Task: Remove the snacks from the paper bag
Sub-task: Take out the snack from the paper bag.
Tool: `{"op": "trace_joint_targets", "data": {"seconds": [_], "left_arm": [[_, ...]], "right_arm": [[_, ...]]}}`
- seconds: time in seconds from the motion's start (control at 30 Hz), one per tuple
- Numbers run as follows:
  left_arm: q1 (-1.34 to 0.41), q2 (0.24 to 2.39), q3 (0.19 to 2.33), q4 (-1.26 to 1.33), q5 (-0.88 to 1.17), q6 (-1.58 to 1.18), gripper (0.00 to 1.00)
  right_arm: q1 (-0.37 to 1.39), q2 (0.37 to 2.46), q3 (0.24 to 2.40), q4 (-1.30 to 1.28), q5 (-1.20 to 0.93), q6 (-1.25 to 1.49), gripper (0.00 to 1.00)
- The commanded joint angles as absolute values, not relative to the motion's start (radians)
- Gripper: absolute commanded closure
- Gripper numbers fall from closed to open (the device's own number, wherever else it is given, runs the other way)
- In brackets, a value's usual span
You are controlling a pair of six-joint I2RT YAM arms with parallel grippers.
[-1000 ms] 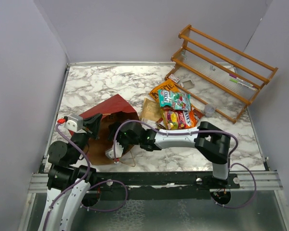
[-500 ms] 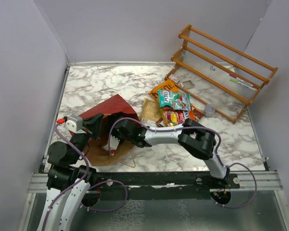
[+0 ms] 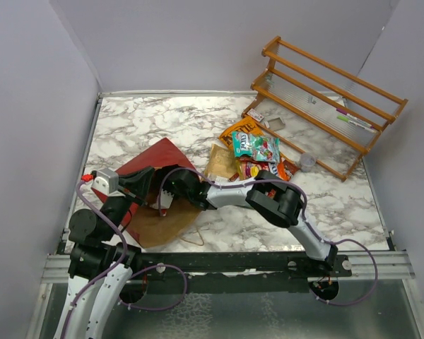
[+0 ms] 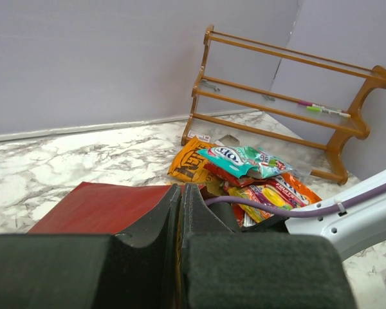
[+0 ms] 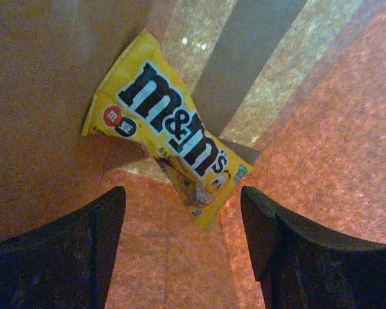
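Observation:
The paper bag (image 3: 157, 157) lies on its side at the left of the marble table, dark red outside, brown inside. My left gripper (image 3: 138, 183) is shut on the bag's rim, with a thin paper edge pinched at its tips (image 4: 181, 190) beside the red wall (image 4: 96, 206). My right gripper (image 3: 167, 199) reaches into the bag's mouth. In the right wrist view it stands open (image 5: 181, 201) over a yellow M&M's pack (image 5: 161, 122) on the brown floor, and the pack's lower corner lies between the fingers (image 5: 106, 225). Other snacks (image 3: 257, 158) are piled outside, to the bag's right.
A wooden slatted rack (image 3: 332, 95) stands at the back right with pens (image 3: 356, 121) on it. A small grey cup (image 3: 307, 162) sits by its base. Purple-grey walls close in the table on three sides. The right arm's forearm (image 3: 233, 192) spans the middle.
The right gripper has moved farther back and deeper into the bag's mouth, its elbow folding in behind it. The left gripper stays shut on the rim, and the bag has shifted slightly.

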State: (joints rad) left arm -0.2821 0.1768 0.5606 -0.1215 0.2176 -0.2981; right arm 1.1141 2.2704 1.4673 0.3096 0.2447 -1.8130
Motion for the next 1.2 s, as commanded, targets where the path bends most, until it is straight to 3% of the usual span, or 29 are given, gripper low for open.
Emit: {"op": "trace_joint_targets", "data": {"seconds": [0.0, 0.47, 0.97, 1.17], "left_arm": [[-0.288, 0.164, 0.568, -0.061, 0.252, -0.329, 0.98], [-0.299, 0.202, 0.581, -0.054, 0.229, -0.339, 0.98], [-0.31, 0.274, 0.637, -0.051, 0.246, -0.368, 0.98], [-0.312, 0.277, 0.663, -0.085, 0.223, -0.346, 0.98]], "right_arm": [[1.111, 2.321, 1.492, 0.462, 0.235, -1.96, 0.28], [1.121, 2.282, 1.449, 0.456, -0.002, -1.94, 0.27], [1.109, 2.437, 1.723, 0.322, -0.03, -1.803, 0.3], [1.092, 2.452, 1.742, 0.266, -0.042, -1.756, 0.32]]}}
